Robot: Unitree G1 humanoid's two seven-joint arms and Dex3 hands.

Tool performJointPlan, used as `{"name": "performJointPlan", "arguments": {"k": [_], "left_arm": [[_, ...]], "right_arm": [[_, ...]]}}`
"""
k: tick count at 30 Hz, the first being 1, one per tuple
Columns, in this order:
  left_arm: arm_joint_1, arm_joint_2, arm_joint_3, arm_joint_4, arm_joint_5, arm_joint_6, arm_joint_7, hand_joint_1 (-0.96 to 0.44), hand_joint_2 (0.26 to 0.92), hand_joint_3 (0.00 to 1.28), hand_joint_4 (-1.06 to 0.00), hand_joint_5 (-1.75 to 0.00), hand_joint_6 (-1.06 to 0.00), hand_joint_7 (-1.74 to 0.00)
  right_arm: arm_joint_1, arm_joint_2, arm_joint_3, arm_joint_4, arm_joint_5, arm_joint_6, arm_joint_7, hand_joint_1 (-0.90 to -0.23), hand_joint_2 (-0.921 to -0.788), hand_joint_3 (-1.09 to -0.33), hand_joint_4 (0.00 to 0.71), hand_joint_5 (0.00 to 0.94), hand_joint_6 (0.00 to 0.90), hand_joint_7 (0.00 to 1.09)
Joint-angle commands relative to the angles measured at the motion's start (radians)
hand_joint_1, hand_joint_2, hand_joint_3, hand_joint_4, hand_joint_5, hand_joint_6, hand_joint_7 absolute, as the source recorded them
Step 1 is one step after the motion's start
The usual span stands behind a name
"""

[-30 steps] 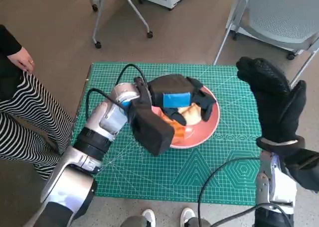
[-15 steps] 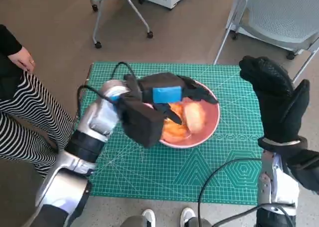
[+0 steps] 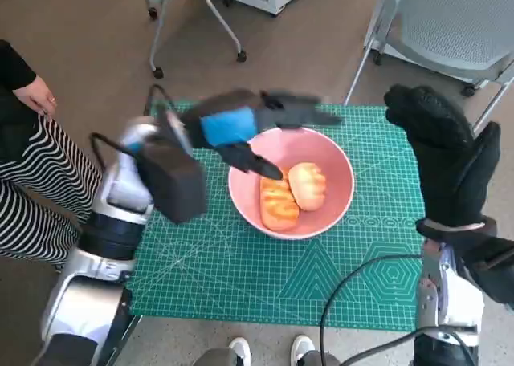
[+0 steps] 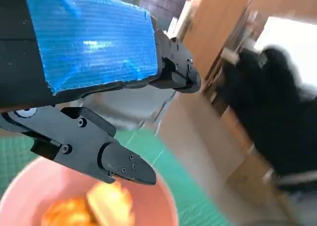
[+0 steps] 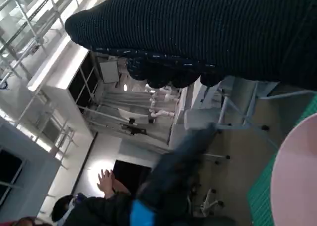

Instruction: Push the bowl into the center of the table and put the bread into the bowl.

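Covering table: green cutting mat; brown floor around.

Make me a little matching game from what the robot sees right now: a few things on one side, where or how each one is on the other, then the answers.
Things:
1. bread
2. pink bowl
3. left hand
4. right hand

States:
A. raised at the table's right side, holding nothing
B. lying inside the bowl
C. resting on the green mat
D. hovering over the bowl's rim, holding nothing

Pairs: 1-B, 2-C, 3-D, 4-A
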Motion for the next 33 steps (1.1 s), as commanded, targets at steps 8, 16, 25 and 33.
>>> {"name": "performJointPlan", "arguments": {"k": [8,16,25,33], "left_arm": [[0.080,-0.098,0.155,0.001,-0.317,0.038,-0.023,-0.48,0.920,0.10,-0.24,0.00,-0.32,-0.13],[0.178,-0.185,0.209,-0.191,-0.439,0.212,0.099,-0.58,0.921,0.25,-0.21,0.00,-0.02,-0.64],[0.258,-0.258,0.240,-0.263,-0.466,0.242,0.174,-0.61,0.921,0.29,-0.18,0.00,0.00,-0.65],[0.278,-0.266,0.233,-0.276,-0.433,0.243,0.186,-0.63,0.921,0.27,-0.18,-0.01,0.00,-0.63]], "right_arm": [[-0.052,-0.010,0.012,-0.010,-0.014,0.028,-0.012,-0.701,-0.921,-0.685,0.196,0.002,0.090,0.56],[-0.099,0.001,0.022,0.023,-0.015,0.016,-0.015,-0.703,-0.921,-0.653,0.214,0.010,0.122,0.57],[-0.137,0.007,0.034,0.060,-0.019,0.002,-0.013,-0.698,-0.921,-0.630,0.217,0.009,0.125,0.57],[-0.151,0.000,0.044,0.065,-0.039,0.002,-0.021,-0.705,-0.921,-0.631,0.210,0.004,0.106,0.56]]}}
